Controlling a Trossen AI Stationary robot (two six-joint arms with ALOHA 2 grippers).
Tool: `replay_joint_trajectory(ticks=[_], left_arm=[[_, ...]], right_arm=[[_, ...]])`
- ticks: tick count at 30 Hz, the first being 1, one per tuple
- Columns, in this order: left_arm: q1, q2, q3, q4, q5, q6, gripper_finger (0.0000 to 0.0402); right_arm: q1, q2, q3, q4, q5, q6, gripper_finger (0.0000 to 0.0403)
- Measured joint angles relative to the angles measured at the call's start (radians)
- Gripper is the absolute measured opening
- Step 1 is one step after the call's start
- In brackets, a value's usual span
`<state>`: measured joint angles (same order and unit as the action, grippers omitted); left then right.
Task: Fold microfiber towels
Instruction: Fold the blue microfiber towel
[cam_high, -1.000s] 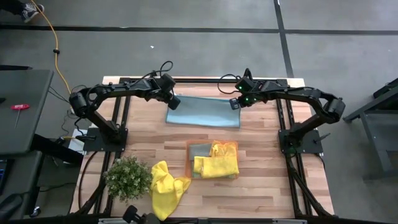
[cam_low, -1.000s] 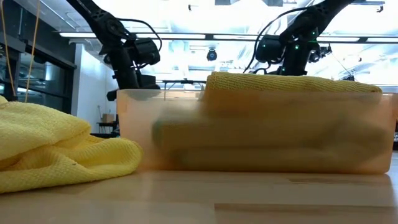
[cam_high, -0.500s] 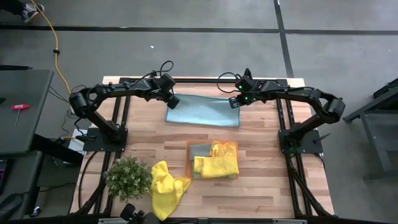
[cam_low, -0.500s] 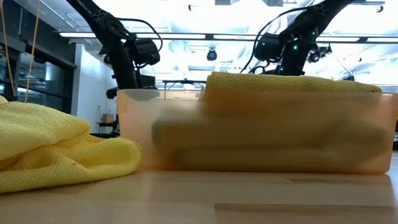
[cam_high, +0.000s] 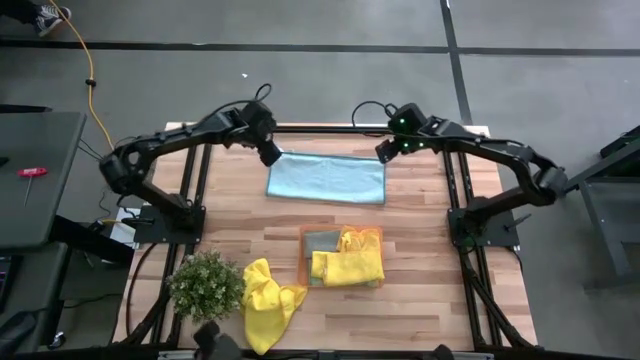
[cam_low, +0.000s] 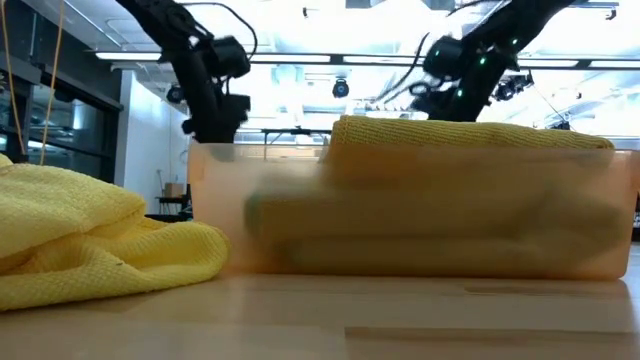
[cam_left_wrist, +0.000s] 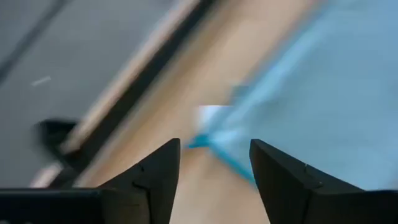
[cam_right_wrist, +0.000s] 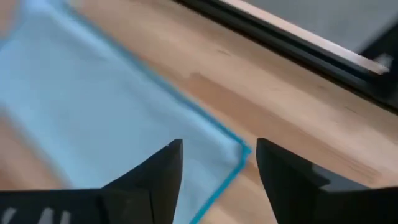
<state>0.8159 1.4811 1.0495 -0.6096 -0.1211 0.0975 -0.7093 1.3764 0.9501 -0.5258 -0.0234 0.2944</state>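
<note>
Wooden table (cam_high: 420, 215) (grey floor around) bears light-blue towel (cam_high: 327, 180).

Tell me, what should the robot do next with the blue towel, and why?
Probably grab one edge again to fold it over. The light blue towel lies flat on the table, and the left gripper and right gripper are open, holding nothing, at its far corners.

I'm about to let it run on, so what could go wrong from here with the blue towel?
Both grippers, left and right, hang open above the far corners of the light blue towel, which lies flat. A regrasp could miss a thin corner. The towel's near edge lies close to the orange tray, so a fold toward it might snag on the tray's yellow towels.
</note>
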Motion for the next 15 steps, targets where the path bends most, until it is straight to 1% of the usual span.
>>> replay_joint_trajectory(ticks=[3, 5, 6, 9, 12, 15], left_arm=[[-0.022, -0.045, -0.024, -0.043, 0.196, 0.071, 0.0187], [-0.052, -0.065, -0.062, -0.067, 0.272, 0.120, 0.0183], [-0.070, -0.073, -0.085, -0.077, 0.283, 0.147, 0.0180], [-0.133, -0.078, -0.170, -0.065, 0.260, 0.229, 0.0169], [-0.190, -0.078, -0.259, 0.006, 0.233, 0.286, 0.0161], [-0.242, -0.077, -0.324, 0.102, 0.151, 0.307, 0.0157]], right_arm=[[-0.004, -0.052, 0.000, -0.021, -0.087, -0.071, 0.0196], [-0.001, -0.078, 0.000, -0.055, -0.112, -0.097, 0.0197], [0.002, -0.086, 0.000, -0.068, -0.113, -0.104, 0.0197], [0.007, -0.094, 0.000, -0.099, -0.111, -0.119, 0.0197], [0.009, -0.094, 0.000, -0.101, -0.109, -0.120, 0.0197], [0.009, -0.094, 0.000, -0.095, -0.092, -0.120, 0.0197]])
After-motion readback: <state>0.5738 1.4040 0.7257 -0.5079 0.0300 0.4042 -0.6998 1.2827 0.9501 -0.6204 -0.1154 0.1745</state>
